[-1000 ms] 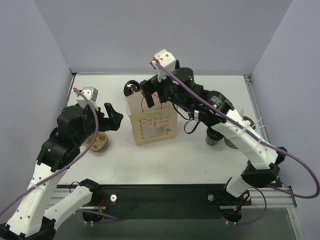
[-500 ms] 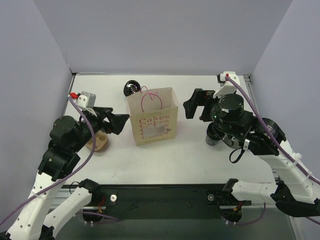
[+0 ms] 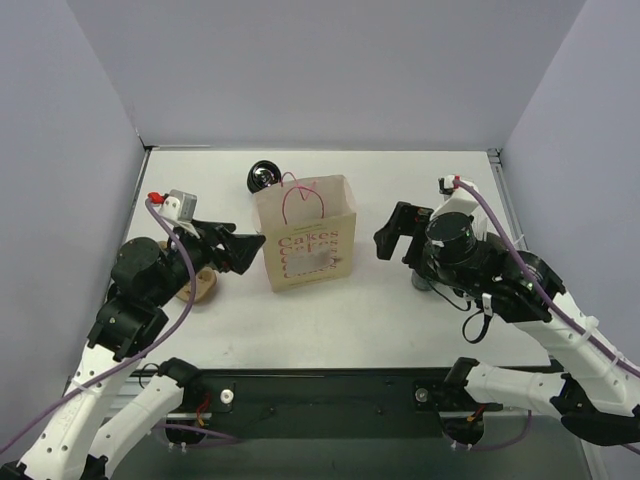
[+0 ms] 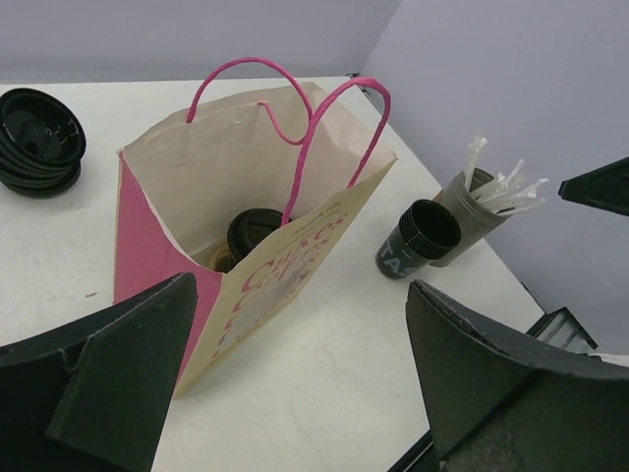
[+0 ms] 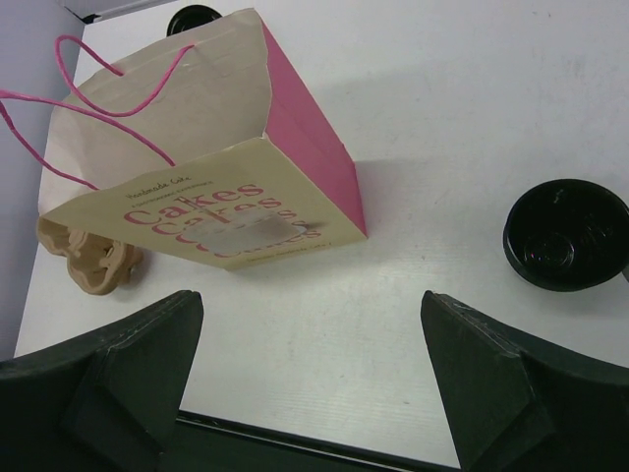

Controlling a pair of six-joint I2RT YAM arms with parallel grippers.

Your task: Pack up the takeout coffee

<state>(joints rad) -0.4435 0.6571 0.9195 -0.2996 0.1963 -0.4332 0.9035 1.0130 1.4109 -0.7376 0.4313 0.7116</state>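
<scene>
A pink paper bag (image 3: 305, 238) stands open at mid-table. One black lidded coffee cup (image 4: 254, 232) sits inside it. Another black cup (image 5: 565, 234) stands on the table right of the bag, also in the left wrist view (image 4: 418, 239), and is half hidden under my right arm in the top view (image 3: 422, 282). My left gripper (image 3: 238, 252) is open and empty just left of the bag, looking into it (image 4: 305, 329). My right gripper (image 3: 394, 232) is open and empty right of the bag, above bare table (image 5: 310, 369).
A taller grey cup with white sticks (image 4: 482, 202) stands beside the loose black cup. A short ribbed black stack (image 3: 263, 176) lies behind the bag. A brown cardboard carrier (image 3: 196, 286) lies left of the bag, under my left arm.
My right gripper has drawn back from over the bag's mouth to the right and lowered, empty. My left gripper has swung a little nearer the bag's left side.
</scene>
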